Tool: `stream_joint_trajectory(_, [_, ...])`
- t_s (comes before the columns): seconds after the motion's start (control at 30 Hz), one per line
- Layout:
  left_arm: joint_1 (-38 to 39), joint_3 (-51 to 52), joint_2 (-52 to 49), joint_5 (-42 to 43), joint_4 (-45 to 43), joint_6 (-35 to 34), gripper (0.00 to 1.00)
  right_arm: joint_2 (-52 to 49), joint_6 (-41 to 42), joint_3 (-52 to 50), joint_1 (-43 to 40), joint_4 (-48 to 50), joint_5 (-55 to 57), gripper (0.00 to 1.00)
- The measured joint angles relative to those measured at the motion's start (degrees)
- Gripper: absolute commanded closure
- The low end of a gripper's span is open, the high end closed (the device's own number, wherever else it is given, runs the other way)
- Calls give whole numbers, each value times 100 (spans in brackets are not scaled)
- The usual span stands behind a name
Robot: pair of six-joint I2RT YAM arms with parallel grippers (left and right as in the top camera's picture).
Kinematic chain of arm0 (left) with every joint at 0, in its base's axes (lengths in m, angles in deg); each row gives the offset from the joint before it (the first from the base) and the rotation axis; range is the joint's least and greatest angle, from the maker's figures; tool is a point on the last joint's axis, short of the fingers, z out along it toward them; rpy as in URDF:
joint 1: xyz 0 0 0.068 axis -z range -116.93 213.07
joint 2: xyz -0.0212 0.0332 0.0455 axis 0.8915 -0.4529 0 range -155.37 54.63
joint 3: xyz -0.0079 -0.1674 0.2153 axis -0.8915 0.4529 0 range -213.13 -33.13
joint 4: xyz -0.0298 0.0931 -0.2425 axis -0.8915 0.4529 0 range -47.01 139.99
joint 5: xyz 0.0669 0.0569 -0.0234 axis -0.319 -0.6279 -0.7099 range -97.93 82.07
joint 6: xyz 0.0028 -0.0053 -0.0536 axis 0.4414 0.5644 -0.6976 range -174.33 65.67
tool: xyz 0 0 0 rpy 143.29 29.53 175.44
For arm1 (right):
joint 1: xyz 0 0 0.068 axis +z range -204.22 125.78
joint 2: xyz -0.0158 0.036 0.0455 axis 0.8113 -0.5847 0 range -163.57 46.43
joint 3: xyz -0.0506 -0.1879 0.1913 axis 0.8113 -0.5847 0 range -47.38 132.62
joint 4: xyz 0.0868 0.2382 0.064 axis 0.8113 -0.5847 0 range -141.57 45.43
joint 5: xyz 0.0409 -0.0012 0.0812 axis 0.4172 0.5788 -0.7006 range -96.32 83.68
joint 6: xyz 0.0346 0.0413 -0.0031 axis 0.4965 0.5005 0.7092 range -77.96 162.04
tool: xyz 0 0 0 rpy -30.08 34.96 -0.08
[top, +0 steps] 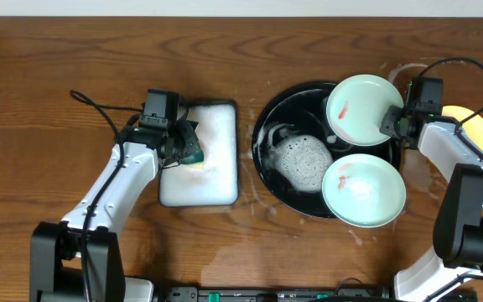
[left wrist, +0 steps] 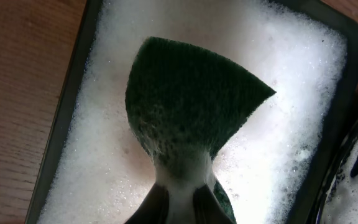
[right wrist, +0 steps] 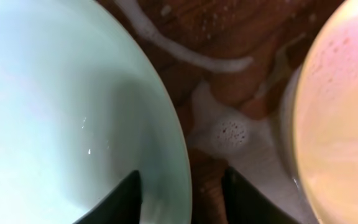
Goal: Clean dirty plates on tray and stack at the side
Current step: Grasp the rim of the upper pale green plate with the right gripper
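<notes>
Wet brown wooden tabletop (top: 49,67) spreads below. Your right gripper (right wrist: 182,199) stands part open astride the rim of a pale mint round plate (top: 360,105) overlapping the glossy black round tray (top: 292,109), apparently not clamped. Your left gripper (left wrist: 180,196) pinches a dark green sponge (left wrist: 191,106) tight over the white foam-filled tray (top: 216,180).

No legible writing
The plates (top: 364,108), the black tray (top: 259,144) and the foam tray (top: 199,180) left of it show no readable text, label or number.
</notes>
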Motion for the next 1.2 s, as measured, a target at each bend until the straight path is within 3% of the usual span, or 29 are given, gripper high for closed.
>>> stream_joint_trajectory(0.2, [2, 0, 0, -2, -9, 0, 92, 2, 31, 9, 0, 11, -116, 99])
stream_joint_trajectory(0.5, [2, 0, 0, -2, -11, 42, 92, 437, 57, 37, 142, -96, -831, 99])
stream_joint_trajectory(0.73, [2, 0, 0, -2, -11, 192, 92, 1106, 15, 44, 986, -496, -1399, 99])
stream_joint_trajectory(0.97, [2, 0, 9, 20, -9, 216, 93, 831, 15, 39, 1860, -857, -1182, 99])
stream_joint_trajectory(1.2, [2, 2, 518, 109, -11, 267, 92, 481, 103, 31, 1974, -946, -898, 99])
